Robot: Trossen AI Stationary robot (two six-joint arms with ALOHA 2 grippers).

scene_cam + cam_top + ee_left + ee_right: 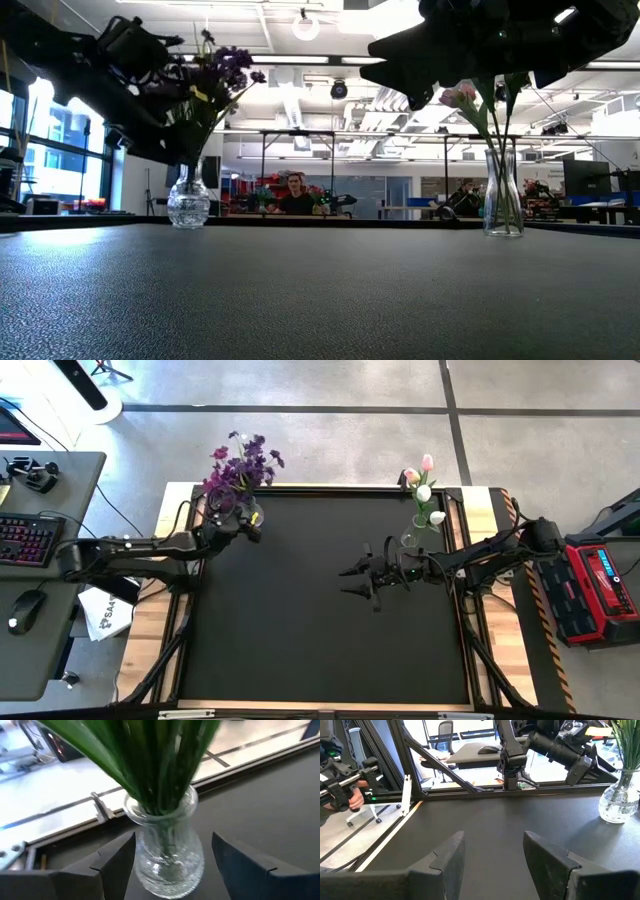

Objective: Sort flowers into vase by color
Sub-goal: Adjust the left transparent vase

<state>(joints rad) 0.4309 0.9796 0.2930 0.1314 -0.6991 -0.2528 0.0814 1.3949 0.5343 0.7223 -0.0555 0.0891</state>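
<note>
Left end effector (170, 860) hangs open around the round vase (167, 850) of purple flowers (243, 463) at the desk's (300, 620) far left corner. Right end effector (492, 852) hovers open and empty mid-desk, near the slim vase (503, 195) of pink and white tulips (422, 485).

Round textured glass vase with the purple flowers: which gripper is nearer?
Left. The left gripper, open, sits right at the round textured glass vase; the right gripper, open, hangs mid-table, far off.
</note>
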